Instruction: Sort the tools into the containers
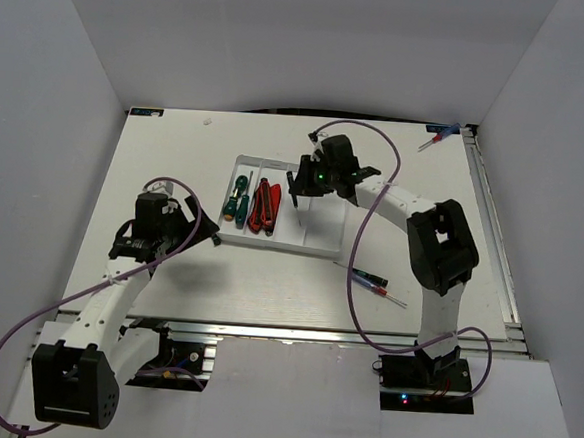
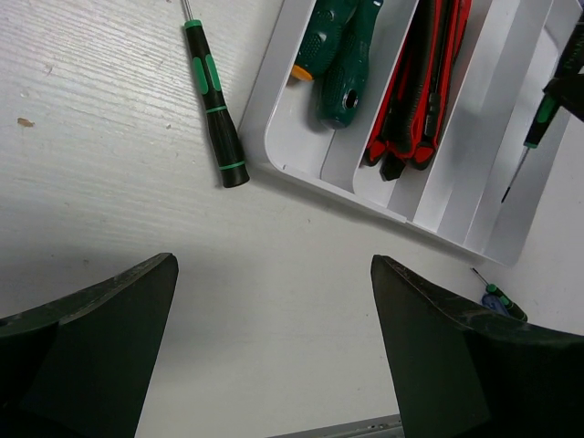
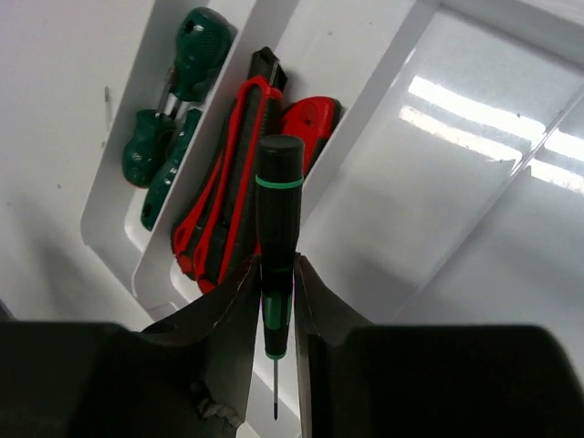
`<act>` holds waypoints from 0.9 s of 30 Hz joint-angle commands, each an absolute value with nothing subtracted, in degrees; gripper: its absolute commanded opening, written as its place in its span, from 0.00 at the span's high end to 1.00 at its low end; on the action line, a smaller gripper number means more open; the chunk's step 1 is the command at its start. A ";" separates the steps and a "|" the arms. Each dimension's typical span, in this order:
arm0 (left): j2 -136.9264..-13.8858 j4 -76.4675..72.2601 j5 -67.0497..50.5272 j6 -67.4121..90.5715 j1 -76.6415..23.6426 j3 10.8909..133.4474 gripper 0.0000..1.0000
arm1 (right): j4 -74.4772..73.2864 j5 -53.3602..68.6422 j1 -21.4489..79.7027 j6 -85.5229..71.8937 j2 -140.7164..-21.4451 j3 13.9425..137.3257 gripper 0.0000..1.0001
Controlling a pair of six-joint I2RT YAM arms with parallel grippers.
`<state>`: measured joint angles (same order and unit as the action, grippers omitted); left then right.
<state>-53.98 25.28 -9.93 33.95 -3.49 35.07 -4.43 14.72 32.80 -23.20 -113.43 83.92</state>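
White four-compartment tray lay flat mid-bench. Its leftmost compartment held green-handled screwdrivers; the next held red-and-black tools. A black, green-banded precision driver was clamped tip-down in the right tool above the tray's middle. A similar black-and-green driver lay just left of the tray. A red-handled driver lay near-right of it, and a corner driver lay far-right.
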 commanded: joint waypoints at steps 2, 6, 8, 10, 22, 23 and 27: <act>-54.05 24.87 -10.81 34.37 -3.16 35.51 0.02 | -2.11 10.73 33.22 -26.36 -115.05 85.26 0.68; -54.32 24.96 -10.90 34.72 -3.16 35.86 0.02 | -0.79 10.63 33.22 -26.19 -115.23 82.89 0.53; -54.49 24.87 -10.90 34.80 -3.16 35.77 0.02 | -0.70 10.90 33.22 -26.10 -114.96 81.75 0.47; -54.75 24.87 -10.72 34.98 -3.25 35.68 0.02 | -0.62 11.34 33.22 -25.84 -114.35 81.13 0.44; -65.99 27.41 -3.17 38.67 -3.16 37.52 0.02 | -0.62 16.43 32.70 -14.69 -104.60 79.54 0.11; -67.48 27.77 -1.60 39.37 -3.16 38.31 0.03 | -0.62 16.78 32.17 -13.11 -103.89 79.37 0.11; -74.16 28.13 2.10 39.99 -3.16 42.35 0.05 | -2.01 22.20 29.54 -3.80 -99.42 77.43 0.11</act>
